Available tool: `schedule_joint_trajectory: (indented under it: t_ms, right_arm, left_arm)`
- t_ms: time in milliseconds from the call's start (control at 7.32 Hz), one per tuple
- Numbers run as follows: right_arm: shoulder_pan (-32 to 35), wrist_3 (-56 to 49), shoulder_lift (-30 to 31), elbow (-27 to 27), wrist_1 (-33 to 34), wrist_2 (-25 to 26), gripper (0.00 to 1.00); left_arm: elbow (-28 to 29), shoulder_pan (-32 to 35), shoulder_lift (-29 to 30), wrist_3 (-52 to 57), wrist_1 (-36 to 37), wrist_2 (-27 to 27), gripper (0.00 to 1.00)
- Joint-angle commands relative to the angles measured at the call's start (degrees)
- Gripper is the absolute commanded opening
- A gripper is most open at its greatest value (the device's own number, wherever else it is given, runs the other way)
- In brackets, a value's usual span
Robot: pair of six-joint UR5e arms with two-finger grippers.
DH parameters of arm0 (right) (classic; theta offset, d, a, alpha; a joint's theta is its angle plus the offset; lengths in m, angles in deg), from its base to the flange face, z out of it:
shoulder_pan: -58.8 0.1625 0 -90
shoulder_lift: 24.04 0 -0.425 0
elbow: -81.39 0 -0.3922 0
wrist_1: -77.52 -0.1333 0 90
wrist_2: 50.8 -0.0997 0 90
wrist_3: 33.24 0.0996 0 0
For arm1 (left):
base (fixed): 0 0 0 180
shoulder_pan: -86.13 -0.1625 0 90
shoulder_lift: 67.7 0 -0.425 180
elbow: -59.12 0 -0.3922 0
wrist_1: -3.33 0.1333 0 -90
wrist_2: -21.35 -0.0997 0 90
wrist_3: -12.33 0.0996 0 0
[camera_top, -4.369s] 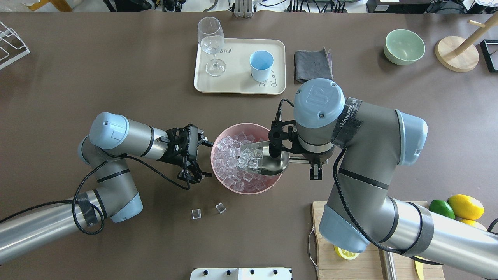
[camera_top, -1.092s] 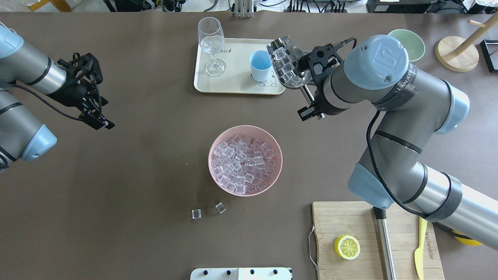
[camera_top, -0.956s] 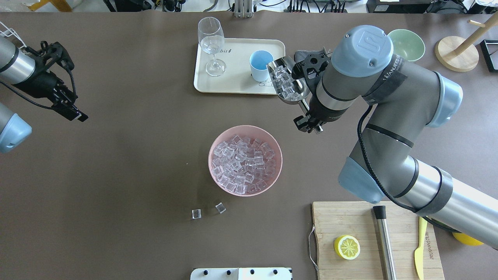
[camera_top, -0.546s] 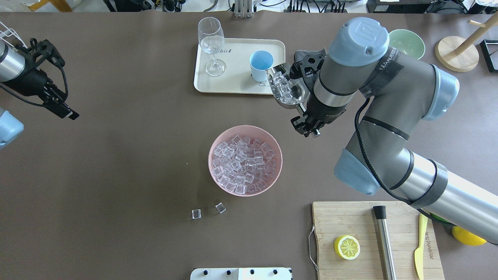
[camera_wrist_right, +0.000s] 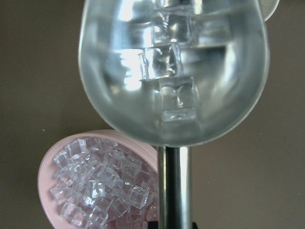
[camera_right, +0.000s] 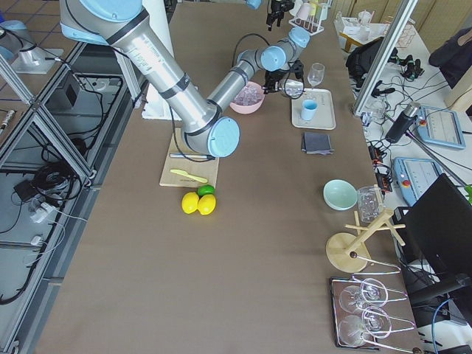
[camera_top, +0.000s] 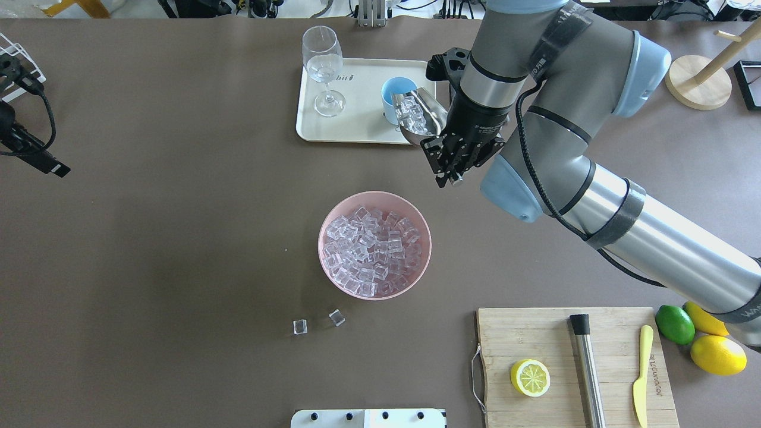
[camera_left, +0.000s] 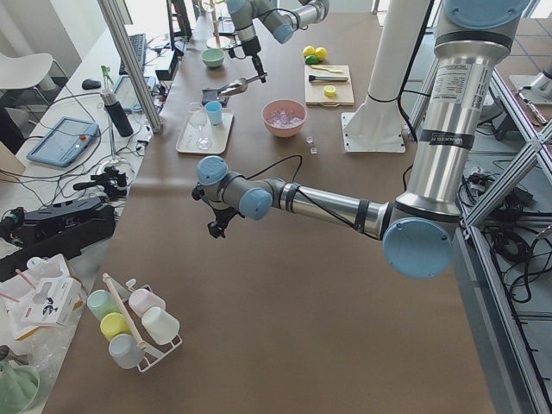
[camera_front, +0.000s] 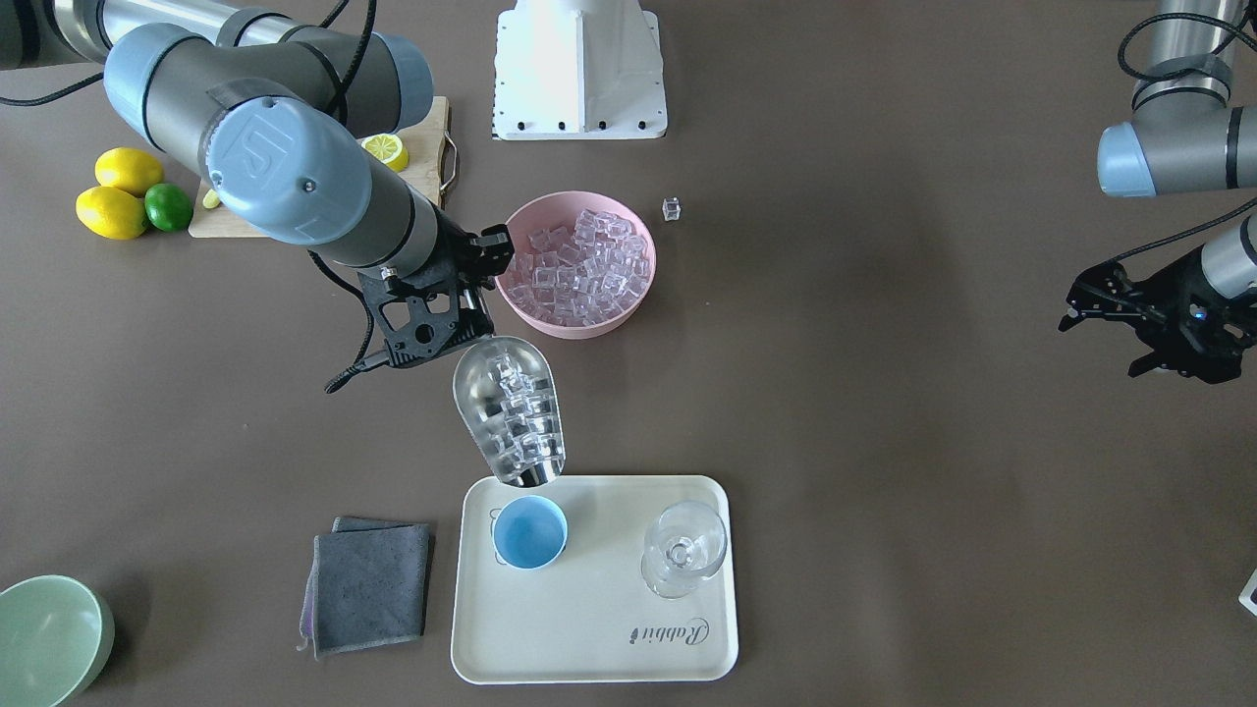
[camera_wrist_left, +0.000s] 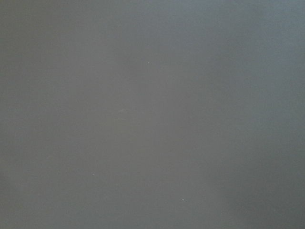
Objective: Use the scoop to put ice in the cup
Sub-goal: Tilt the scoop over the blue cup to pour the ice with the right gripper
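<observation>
My right gripper (camera_top: pixel 450 171) is shut on the rod handle of the steel scoop (camera_top: pixel 419 116). The scoop holds several ice cubes (camera_front: pixel 516 417) and tilts down toward the light-blue cup (camera_top: pixel 391 94). Its lip is at the cup's near rim (camera_front: pixel 530 532), and the cup looks empty inside. The right wrist view shows the scoop trough (camera_wrist_right: pixel 174 71) with cubes in it. More ice (camera_top: pixel 373 249) fills a pink bowl (camera_top: pixel 325 255). My left gripper (camera_front: pixel 1100 344) is open and empty, far off at the table's left side. Its wrist view shows only bare table.
The cup stands on a cream tray (camera_top: pixel 357 128) beside a wine glass (camera_top: pixel 324 65). Two loose cubes (camera_top: pixel 300 327) lie in front of the bowl. A cutting board (camera_top: pixel 535 333) with half a lemon, a steel cylinder (camera_top: pixel 587 368) and a yellow knife lies front right. A grey cloth (camera_front: pixel 368 584) and a green bowl (camera_front: pixel 49 638) lie beyond.
My right arm has carried the loaded scoop from the pink bowl to the tray and now tilts its lip to the cup's rim. My left arm has drawn back to the left.
</observation>
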Motion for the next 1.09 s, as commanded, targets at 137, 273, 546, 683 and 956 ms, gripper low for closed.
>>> schedule_joint_trajectory:
  t_ms: [137, 273, 546, 683, 956]
  right_arm:
    - [3.26, -0.04, -3.92, 8.51, -0.02, -8.38, 0.0]
    - [3.27, -0.04, -4.0, 9.48, -0.02, -9.1, 0.0]
    - [3.71, 0.13, -3.74, 10.46, -0.02, -11.82, 0.0]
    - [3.71, 0.22, -3.65, 10.46, -0.02, -13.05, 0.0]
    - [3.71, 0.31, -3.48, 10.55, 0.06, -16.72, 0.0]
  left_arm:
    - [0.08, 0.23, -0.08, -0.44, 1.29, -5.25, 0.98]
    - [0.08, 0.31, -0.08, -0.44, 2.6, -6.66, 0.98]
    - [0.08, 3.81, -0.95, -0.44, 6.03, -7.56, 0.98]
    - [0.08, 5.48, -1.66, -0.35, 6.48, -7.38, 0.98]
    - [-0.01, 8.83, -4.02, -0.26, 6.75, -5.72, 0.98]
